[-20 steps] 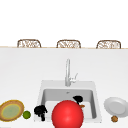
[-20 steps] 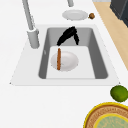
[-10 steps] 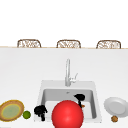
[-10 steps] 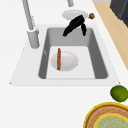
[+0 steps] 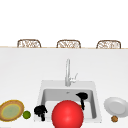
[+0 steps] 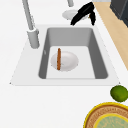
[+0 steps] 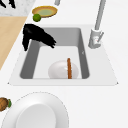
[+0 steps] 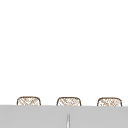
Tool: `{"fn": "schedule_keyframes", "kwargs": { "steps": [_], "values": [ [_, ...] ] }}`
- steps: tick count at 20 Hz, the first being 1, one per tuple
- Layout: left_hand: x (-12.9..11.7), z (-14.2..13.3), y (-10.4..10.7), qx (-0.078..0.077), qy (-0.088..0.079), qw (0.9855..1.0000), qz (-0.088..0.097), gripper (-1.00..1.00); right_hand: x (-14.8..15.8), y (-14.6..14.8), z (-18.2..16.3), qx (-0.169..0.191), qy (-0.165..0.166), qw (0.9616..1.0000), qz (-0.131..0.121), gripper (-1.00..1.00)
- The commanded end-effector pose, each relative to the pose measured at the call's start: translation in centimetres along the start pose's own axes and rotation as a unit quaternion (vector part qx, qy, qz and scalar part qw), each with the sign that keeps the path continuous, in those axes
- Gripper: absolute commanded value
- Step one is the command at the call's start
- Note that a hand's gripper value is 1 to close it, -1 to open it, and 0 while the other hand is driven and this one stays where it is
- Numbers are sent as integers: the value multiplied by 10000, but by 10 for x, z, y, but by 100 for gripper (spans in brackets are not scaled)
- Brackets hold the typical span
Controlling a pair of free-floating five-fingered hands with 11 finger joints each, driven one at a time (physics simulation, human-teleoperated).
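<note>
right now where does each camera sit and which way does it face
Front view: faces the sink and tap across the counter; left hand at the sink's left edge, right hand over the basin.
Left side view: looks along the sink from its left, lime near, right hand at the far end.
Right side view: looks along from the right, white plate near, left hand at the basin's far edge.
Upper view: faces the space above the sink, with chair backs and the tap's tip.
Both side views share the bowl holding a brown stick.
</note>
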Motion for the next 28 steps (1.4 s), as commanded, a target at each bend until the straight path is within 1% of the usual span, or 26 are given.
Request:
{"fn": "schedule_keyframes", "kwargs": {
  "steps": [1, 13, 14, 15, 18, 20, 22, 24, 28],
  "values": [
    [0, 0, 0, 0, 0, 10000, 0, 0, 1, -12, 35, 59, 2, 10000, -12, -100],
    [0, 0, 0, 0, 0, 10000, 0, 0, 2, -48, 140, 96, 7, 10000, -9, -100],
    [0, 0, 0, 0, 0, 10000, 0, 0, 3, -50, 145, 154, 20, 9999, 6, -100],
    [0, 0, 0, 0, 0, 10000, 0, 0, 1, -51, 153, 137, -5, 9999, 60, -100],
    [0, 0, 0, 0, 0, 10000, 0, 0, 1, -56, 174, 187, 33, 9998, 107, -100],
    [0, 0, 0, 0, 0, 10000, 0, 0, -1, -53, 188, 207, 29, 9997, 154, -100],
    [0, 0, 0, 0, 0, 10000, 0, 0, -7, -49, 201, 120, -44, 9999, 92, -100],
    [0, 0, 0, 0, 0, 10000, 0, 0, -9, -45, 211, 237, 33, 9997, 105, -100],
    [0, 0, 0, 0, 0, 10000, 0, 0, -23, -37, 233, 179, 65, 9997, 127, -100]
  ]
}}
